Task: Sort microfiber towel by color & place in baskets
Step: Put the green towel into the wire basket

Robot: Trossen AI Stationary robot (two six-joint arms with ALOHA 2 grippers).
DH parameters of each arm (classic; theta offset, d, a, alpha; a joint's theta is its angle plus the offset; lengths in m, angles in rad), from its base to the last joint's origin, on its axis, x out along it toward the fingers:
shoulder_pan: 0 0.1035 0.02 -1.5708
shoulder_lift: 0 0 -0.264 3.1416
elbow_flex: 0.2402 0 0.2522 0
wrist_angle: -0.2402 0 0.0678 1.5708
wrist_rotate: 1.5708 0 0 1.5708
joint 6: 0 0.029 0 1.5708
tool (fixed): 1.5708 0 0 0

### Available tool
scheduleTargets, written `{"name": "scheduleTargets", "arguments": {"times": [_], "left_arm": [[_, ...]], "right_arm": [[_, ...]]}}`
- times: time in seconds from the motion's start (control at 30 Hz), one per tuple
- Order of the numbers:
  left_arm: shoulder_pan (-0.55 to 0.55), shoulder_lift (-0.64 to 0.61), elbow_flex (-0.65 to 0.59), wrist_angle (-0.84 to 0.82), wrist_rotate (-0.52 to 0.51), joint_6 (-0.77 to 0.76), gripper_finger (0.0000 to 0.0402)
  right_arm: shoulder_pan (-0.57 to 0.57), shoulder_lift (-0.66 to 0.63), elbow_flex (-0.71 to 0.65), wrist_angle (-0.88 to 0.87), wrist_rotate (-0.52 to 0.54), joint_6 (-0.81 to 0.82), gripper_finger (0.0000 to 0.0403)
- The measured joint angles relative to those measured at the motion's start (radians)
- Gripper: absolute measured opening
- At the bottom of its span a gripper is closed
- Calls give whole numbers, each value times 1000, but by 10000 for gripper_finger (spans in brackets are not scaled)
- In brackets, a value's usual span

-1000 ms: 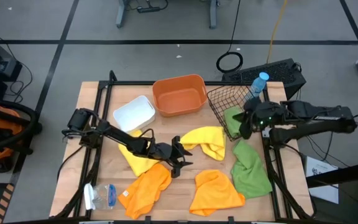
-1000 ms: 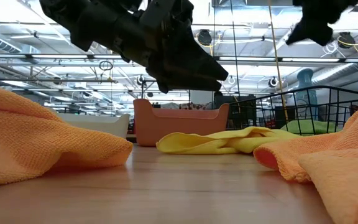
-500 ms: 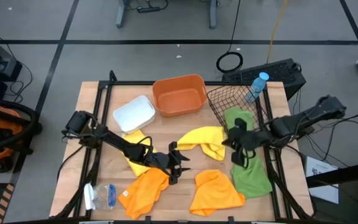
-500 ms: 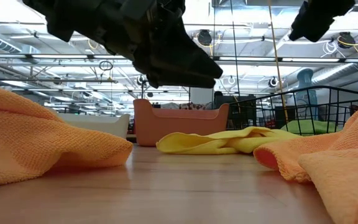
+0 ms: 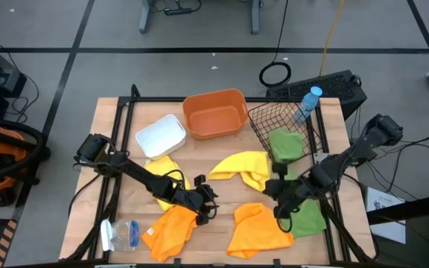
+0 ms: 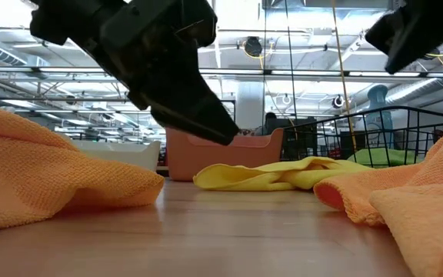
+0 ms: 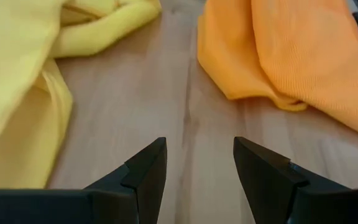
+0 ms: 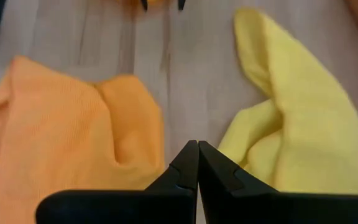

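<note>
My left gripper [image 5: 204, 202] stands open, low over bare wood, with nothing between its fingers [image 7: 197, 163]. It is between a yellow towel [image 5: 161, 187] and an orange towel [image 5: 173, 228]. My right gripper [image 5: 277, 198] is shut and holds nothing [image 8: 196, 163]. It hangs above the table between a second yellow towel [image 5: 244, 170] and a second orange towel [image 5: 258, 229]. One green towel [image 5: 304, 214] lies on the table under the right arm. Another [image 5: 285, 144] lies inside the black wire basket [image 5: 263, 119]. The orange tub [image 5: 214, 113] and the white tray [image 5: 161, 135] stand at the far side.
A blue-capped clear bottle [image 5: 309, 100] stands at the far right inside the wire basket. A clear plastic item [image 5: 121, 234] lies at the near left corner. Black frame rails [image 5: 118, 119] run along the table's edges. Bare wood [image 5: 222, 195] shows between the two grippers.
My right gripper has swung from over the wire basket toward the table's near edge and middle, sinking and rolling as it went, and has stayed shut. My left gripper has shifted a little toward the near edge and tipped, still open. The towels lie as before.
</note>
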Motion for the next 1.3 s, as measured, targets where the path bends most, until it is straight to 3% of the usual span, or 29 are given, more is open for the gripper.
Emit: {"name": "scheduleTargets", "arguments": {"times": [0.23,0.43,0.67,0.87,1.17,1.3], "left_arm": [[-24,0,27,-25,13,-14,192],[-30,0,32,-22,35,-15,192],[-29,0,32,-9,31,-15,192],[-29,0,32,28,28,-12,192],[-31,0,32,57,15,-13,192],[-31,0,32,103,5,14,192]], "right_arm": [[35,104,0,-2,-22,80,0],[69,161,0,-68,-137,254,26],[139,213,-2,-230,-206,358,91],[189,228,-2,-218,-217,372,162],[300,228,-91,-219,-246,558,261],[326,228,-136,-213,-236,640,286]]}}
